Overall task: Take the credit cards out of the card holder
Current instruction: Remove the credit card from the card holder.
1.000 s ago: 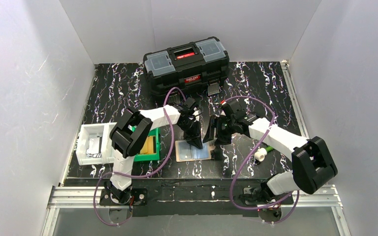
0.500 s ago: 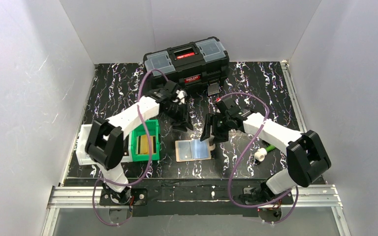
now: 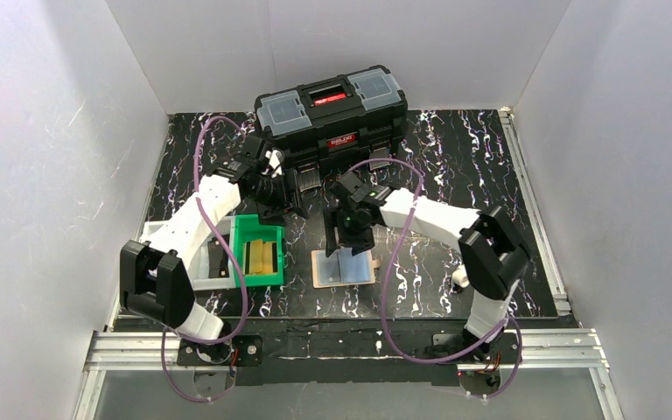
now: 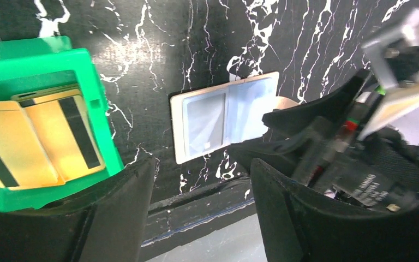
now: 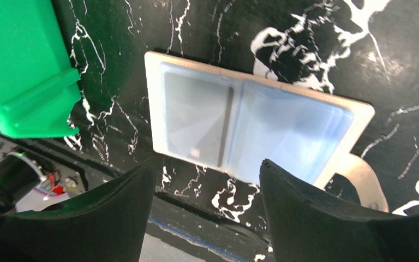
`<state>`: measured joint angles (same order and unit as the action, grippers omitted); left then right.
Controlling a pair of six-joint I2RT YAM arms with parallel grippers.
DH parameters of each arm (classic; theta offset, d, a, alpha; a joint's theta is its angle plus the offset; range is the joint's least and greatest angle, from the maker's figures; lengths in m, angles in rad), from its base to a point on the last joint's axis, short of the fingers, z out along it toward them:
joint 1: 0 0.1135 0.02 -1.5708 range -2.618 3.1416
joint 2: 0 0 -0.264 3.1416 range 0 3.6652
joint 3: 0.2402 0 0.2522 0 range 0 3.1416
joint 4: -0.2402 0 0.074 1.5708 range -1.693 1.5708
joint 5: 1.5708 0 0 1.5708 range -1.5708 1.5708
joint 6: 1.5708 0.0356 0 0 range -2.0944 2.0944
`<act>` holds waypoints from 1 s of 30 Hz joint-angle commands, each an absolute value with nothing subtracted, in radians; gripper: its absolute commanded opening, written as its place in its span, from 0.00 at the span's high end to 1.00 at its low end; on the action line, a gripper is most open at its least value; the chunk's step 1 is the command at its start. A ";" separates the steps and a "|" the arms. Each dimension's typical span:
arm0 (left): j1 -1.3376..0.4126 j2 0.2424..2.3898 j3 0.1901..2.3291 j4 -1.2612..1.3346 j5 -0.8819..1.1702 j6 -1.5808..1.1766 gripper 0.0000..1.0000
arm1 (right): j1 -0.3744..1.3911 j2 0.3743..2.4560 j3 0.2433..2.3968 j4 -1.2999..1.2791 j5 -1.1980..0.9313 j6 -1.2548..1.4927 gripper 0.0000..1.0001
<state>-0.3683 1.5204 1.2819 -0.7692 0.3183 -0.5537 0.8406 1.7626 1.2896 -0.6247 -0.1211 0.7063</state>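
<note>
**Card removal done**

On the tabletop (image 3: 455,157), open and flat: the holder (image 5: 256,128), its bluish and greyish clear pockets empty. Right jaws parted, empty, above the holder. Left jaws parted, empty, off near the bin (image 4: 33,60). Next: no card left to slide out.

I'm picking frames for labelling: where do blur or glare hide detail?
Top external: sharp, evenly lit. Left wrist: the right arm at the right edge is blurred, the card holder washed pale. Right wrist: the fingers are dark, soft silhouettes; the holder's pockets shine bluish-white.
</note>
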 commanded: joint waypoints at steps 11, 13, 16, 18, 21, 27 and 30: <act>-0.320 1.428 1.227 -0.809 0.314 -0.539 0.35 | 0.965 1.965 1.547 -0.843 0.105 0.668 0.26; -0.317 1.428 1.225 -0.807 0.318 -0.536 0.35 | 0.980 1.980 1.566 -0.853 0.114 0.667 0.26; -0.316 1.429 1.223 -0.805 0.323 -0.534 0.35 | 0.996 2.000 1.583 -0.857 0.111 0.666 0.26; -0.314 1.433 1.224 -0.804 0.329 -0.531 0.35 | 1.003 2.017 1.590 -0.856 0.102 0.666 0.27; -0.313 1.433 1.219 -0.801 0.335 -0.531 0.35 | 1.008 2.045 1.597 -0.856 0.093 0.666 0.27; -0.312 1.435 1.210 -0.796 0.343 -0.531 0.35 | 1.008 2.116 1.619 -0.871 0.081 0.654 0.31; -0.313 1.440 1.209 -0.796 0.350 -0.531 0.35 | 1.008 2.167 1.646 -0.914 0.084 0.648 0.34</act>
<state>-0.3141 1.4784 1.2213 -0.7845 0.3210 -0.5388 1.0027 2.0979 1.6032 -0.8581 0.0715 0.6693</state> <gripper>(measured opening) 0.654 0.685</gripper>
